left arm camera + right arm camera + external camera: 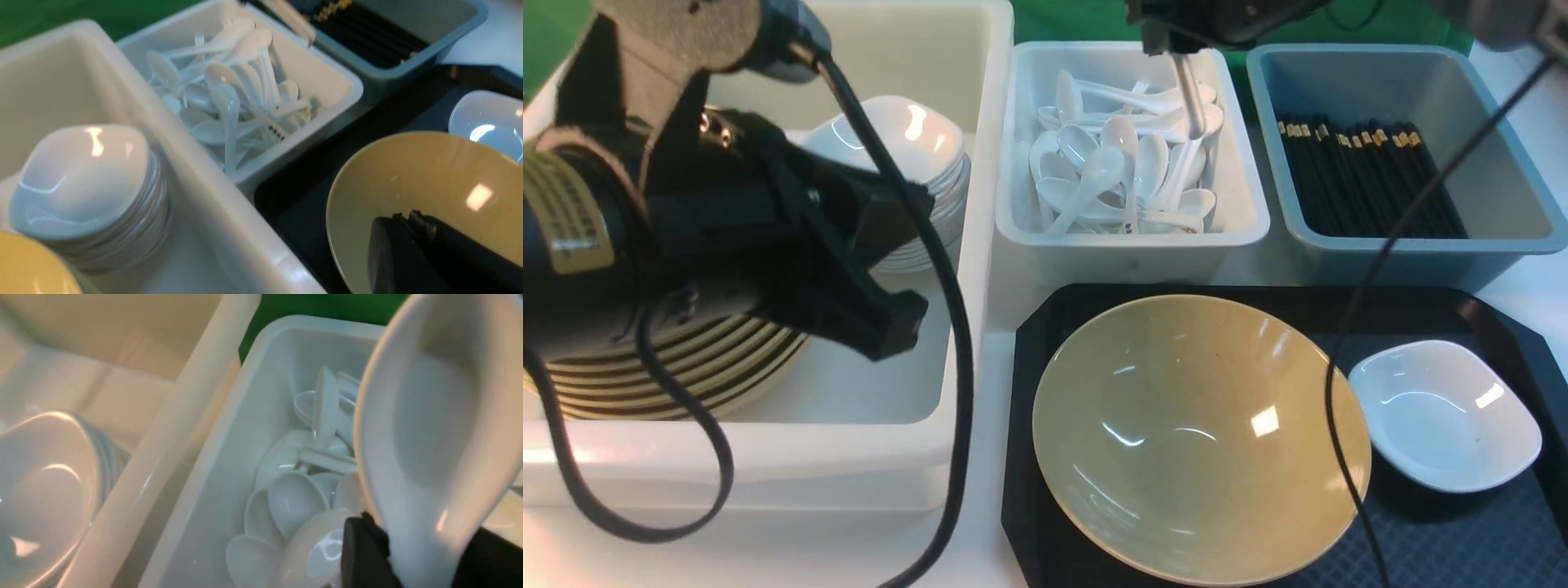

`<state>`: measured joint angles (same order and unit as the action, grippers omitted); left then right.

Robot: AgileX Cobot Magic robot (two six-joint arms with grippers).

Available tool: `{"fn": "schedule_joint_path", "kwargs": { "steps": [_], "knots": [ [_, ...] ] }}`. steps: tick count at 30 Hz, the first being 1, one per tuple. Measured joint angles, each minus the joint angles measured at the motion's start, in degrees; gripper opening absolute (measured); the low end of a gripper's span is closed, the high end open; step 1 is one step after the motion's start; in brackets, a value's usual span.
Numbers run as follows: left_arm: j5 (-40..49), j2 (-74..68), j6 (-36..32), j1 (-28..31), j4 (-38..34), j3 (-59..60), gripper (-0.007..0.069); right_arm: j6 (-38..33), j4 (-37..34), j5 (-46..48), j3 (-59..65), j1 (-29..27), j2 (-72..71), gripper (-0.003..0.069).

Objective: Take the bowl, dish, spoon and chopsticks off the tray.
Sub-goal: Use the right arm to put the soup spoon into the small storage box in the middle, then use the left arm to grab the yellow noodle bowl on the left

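Observation:
The khaki-yellow bowl [1201, 437] sits on the left part of the black tray [1421, 539], and the small white dish [1445, 412] sits to its right. My right gripper [1176, 45] is half open around the white spoon [1194, 102] and holds it over the white spoon bin. In the right wrist view the spoon [433, 428] sticks out between the black fingers of the gripper [421, 547]. My left gripper [408, 216] is shut and empty, above the large white bin on the left. No chopsticks show on the tray.
The white bin [1131, 245] behind the tray holds several spoons. The grey-blue bin [1421, 253] at the back right holds black chopsticks [1364, 175]. The large white bin [849, 457] on the left holds a stack of white dishes [907, 147] and a stack of yellow bowls [686, 376].

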<state>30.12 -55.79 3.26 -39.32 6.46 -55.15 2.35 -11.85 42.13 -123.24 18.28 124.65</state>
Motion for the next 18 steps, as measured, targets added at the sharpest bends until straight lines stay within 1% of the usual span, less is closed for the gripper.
{"fn": "schedule_joint_path", "kwargs": {
  "steps": [1,2,3,4,5,8,10,13,15,18],
  "knots": [
    [0.0,0.0,0.0,0.0,-0.1,0.0,-0.0011,0.1,0.0,0.3,-0.5,0.0,0.5,0.035],
    [-0.3,-0.2,1.4,0.0,-0.1,0.0,-0.0011,0.5,0.0,1.6,-2.3,0.0,1.6,0.0421],
    [-0.3,-0.3,1.6,0.0,-0.1,0.0,-0.0011,0.5,0.1,2.2,-2.4,0.0,1.7,0.0429],
    [0.2,-0.7,3.3,0.0,-0.1,0.0,-0.0011,0.4,0.1,4.2,-3.5,0.0,1.7,0.0484],
    [1.0,-1.5,4.3,0.0,-0.1,0.0,-0.0011,-0.7,0.1,6.9,-4.5,-0.1,1.5,0.0521],
    [4.8,-4.6,5.3,0.0,-0.2,-0.9,-0.0011,-5.3,0.1,13.1,-6.8,-0.1,-0.1,0.0564],
    [8.6,-8.3,5.1,0.0,-1.0,-3.4,-0.0011,-9.3,0.1,19.4,-8.3,-0.1,-2.0,0.0568],
    [14.4,-14.5,1.8,0.1,-2.9,-10.3,-0.0011,-14.1,0.2,27.1,-9.1,-0.1,-5.6,0.0554],
    [18.2,-18.3,-1.6,0.2,-4.2,-15.1,-0.0011,-15.5,0.6,28.7,-7.6,-0.1,-8.7,0.0531],
    [24.6,-25.7,-7.3,0.2,-7.6,-23.9,-0.0011,-16.2,1.2,29.3,-1.5,-0.1,-15.6,0.0481]
  ]
}}
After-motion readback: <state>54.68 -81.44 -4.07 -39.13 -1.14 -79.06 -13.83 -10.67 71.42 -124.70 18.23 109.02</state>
